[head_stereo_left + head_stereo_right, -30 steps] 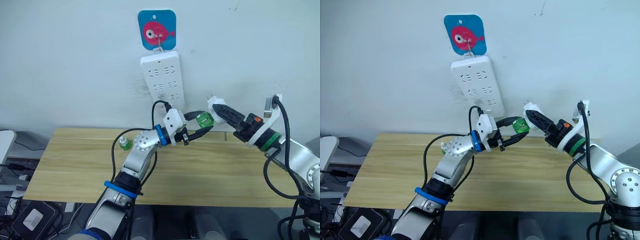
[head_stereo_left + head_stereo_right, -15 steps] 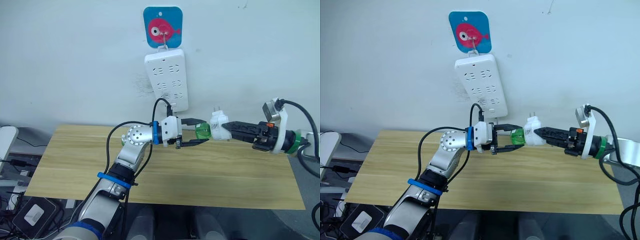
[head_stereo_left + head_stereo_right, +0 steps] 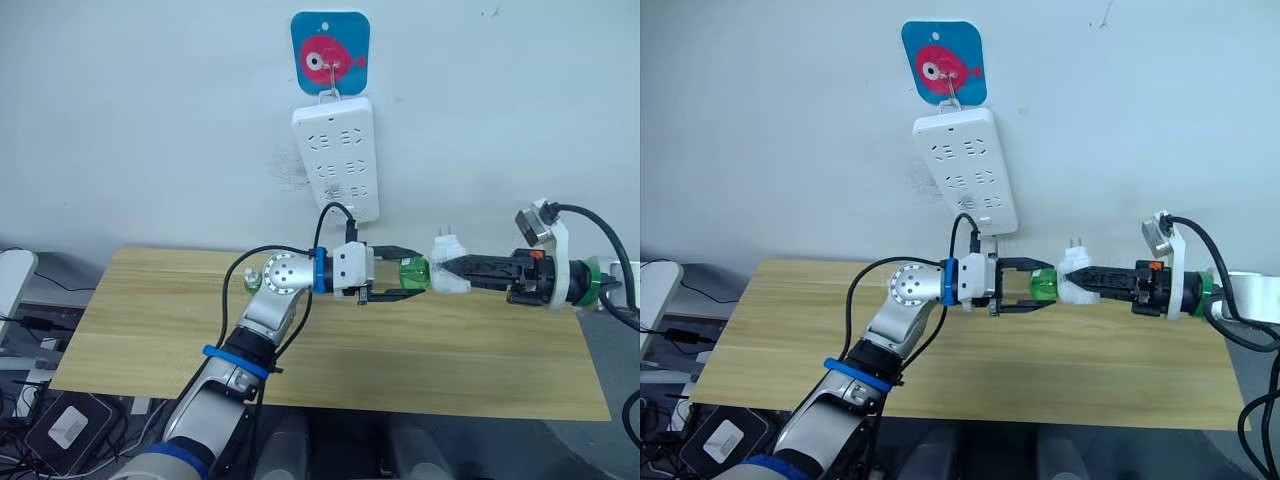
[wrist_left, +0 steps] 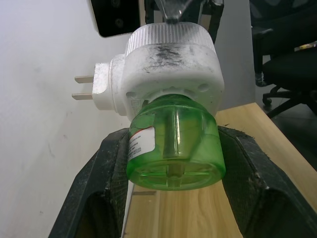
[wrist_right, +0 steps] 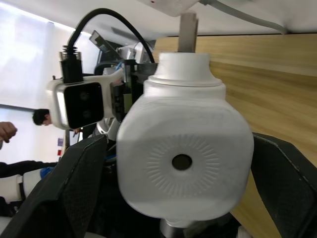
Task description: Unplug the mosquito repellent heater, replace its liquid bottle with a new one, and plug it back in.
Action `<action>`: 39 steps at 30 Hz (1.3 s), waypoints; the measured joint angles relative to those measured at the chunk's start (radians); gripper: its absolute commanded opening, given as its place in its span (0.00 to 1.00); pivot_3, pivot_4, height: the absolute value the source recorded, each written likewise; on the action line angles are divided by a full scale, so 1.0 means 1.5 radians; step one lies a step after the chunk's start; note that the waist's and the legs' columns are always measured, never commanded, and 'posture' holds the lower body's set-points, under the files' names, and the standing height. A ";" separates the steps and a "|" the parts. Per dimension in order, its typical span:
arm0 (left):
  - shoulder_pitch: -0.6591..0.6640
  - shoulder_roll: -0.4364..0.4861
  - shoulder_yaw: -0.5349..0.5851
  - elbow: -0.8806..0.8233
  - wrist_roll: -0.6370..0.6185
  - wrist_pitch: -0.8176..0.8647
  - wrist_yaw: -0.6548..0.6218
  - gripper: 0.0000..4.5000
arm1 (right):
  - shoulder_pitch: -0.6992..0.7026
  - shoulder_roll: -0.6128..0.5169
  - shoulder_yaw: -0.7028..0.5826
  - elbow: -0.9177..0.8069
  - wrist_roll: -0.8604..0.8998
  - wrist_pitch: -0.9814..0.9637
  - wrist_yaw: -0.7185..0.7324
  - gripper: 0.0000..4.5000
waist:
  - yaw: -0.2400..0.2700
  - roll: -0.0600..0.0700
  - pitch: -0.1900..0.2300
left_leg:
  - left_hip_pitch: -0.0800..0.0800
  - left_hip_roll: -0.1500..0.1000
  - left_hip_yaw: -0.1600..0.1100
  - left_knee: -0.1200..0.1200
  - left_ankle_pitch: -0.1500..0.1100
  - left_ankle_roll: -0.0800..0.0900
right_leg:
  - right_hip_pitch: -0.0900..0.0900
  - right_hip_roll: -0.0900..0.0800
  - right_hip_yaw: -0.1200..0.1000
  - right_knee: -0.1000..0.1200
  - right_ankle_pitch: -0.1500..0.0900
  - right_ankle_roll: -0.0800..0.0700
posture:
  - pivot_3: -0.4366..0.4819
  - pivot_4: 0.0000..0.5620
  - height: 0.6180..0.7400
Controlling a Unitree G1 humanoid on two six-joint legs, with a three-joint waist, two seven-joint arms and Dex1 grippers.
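The white mosquito repellent heater (image 3: 447,268) hangs level above the table, its plug prongs pointing up, with my right gripper (image 3: 446,270) shut on its sides. Its liquid bottle (image 3: 413,272), green with a dark wick inside, is still seated in the heater. My left gripper (image 3: 418,272) is closed around that bottle from the opposite side. In the left wrist view, both black fingers (image 4: 106,168) press against the bottle (image 4: 173,148) below the heater (image 4: 168,64). The right wrist view faces the heater's round vent (image 5: 182,161). The new one (image 3: 252,281), white-capped, stands on the table behind my left arm.
A long white power strip (image 3: 336,155) hangs on the wall from a blue fish hook plate (image 3: 330,52), just above and behind my left gripper. The wooden table (image 3: 140,330) stretches below both arms. Cables and a chair sit on the floor at the left.
My right arm has levelled out from its slanted pose, turning the heater and bottle horizontal. Both grippers have kept their hold and drifted slightly right. The camera has shifted too.
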 measured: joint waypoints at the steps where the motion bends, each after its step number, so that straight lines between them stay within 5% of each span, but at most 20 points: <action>1: -0.003 -0.001 0.000 0.002 0.001 -0.001 0.000 0.50 | 0.001 0.004 0.000 0.000 -0.006 0.000 -0.001 1.00 | 0.000 0.000 0.000 | 0.000 0.000 0.000 0.000 0.000 0.000 | 0.000 0.000 0.000 0.000 0.000 0.000 | 0.44 0.43 1.00; 5: -0.011 -0.003 -0.001 0.005 0.004 -0.004 0.002 0.50 | 0.001 0.013 -0.001 -0.002 -0.019 0.000 -0.001 0.87 | 0.000 0.000 0.000 | 0.000 0.000 0.000 0.000 0.000 0.000 | 0.000 0.000 0.000 0.000 0.000 0.000 | 0.44 0.43 1.00; 8: -0.011 -0.003 -0.004 0.012 0.011 -0.004 0.003 0.50 | 0.004 0.016 -0.002 -0.004 -0.023 0.000 0.000 0.66 | 0.000 0.000 0.000 | 0.000 0.000 0.000 0.000 0.000 0.000 | 0.000 0.000 0.000 0.000 0.000 0.000 | 0.44 0.43 1.00; 17: -0.010 -0.010 -0.004 0.009 -0.013 0.042 -0.017 0.50 | 0.005 0.010 -0.007 -0.017 -0.066 0.006 0.041 0.66 | -0.001 0.000 0.001 | 0.000 0.000 0.000 0.000 0.000 0.000 | 0.000 0.000 0.000 0.000 0.000 0.000 | 0.42 0.45 1.00; 19: -0.011 -0.010 -0.004 -0.008 -0.057 0.133 -0.041 0.50 | 0.005 -0.005 -0.008 -0.048 -0.104 0.004 0.078 0.66 | -0.001 0.000 0.002 | 0.000 0.000 0.000 0.000 0.000 0.000 | 0.000 0.000 0.000 0.000 0.000 0.000 | 0.42 0.44 1.00; 25: -0.181 0.010 0.026 0.067 -0.326 0.858 -0.144 0.50 | 0.008 -0.050 -0.030 -0.091 -0.160 0.018 0.209 0.66 | -0.004 0.000 0.003 | 0.001 -0.001 -0.003 0.002 0.000 0.001 | -0.001 0.000 -0.002 0.001 0.000 0.000 | 0.40 0.44 1.00; 30: -0.222 0.000 0.047 0.120 -0.366 1.010 -0.159 0.50 | 0.011 -0.056 -0.050 -0.097 -0.157 0.028 0.240 0.66 | -0.011 0.000 0.004 | 0.000 0.000 0.000 0.001 0.000 0.002 | -0.001 0.000 -0.001 0.001 0.000 0.000 | 0.37 0.43 1.00; 37: -0.170 0.004 0.078 0.049 -0.388 1.065 -0.128 0.98 | 0.062 -0.056 -0.067 -0.116 -0.131 0.040 0.212 0.66 | -0.011 -0.001 0.004 | -0.001 0.001 0.002 0.001 -0.001 0.002 | -0.001 0.000 -0.002 0.000 0.000 0.000 | 0.35 0.44 1.00; 39: -0.148 0.009 0.080 0.025 -0.387 1.060 -0.118 0.99 | 0.073 -0.056 -0.074 -0.117 -0.121 0.040 0.197 0.66 | -0.011 -0.001 0.004 | 0.000 0.001 0.002 0.002 0.000 0.002 | -0.001 0.000 -0.001 0.000 0.000 0.000 | 0.35 0.44 1.00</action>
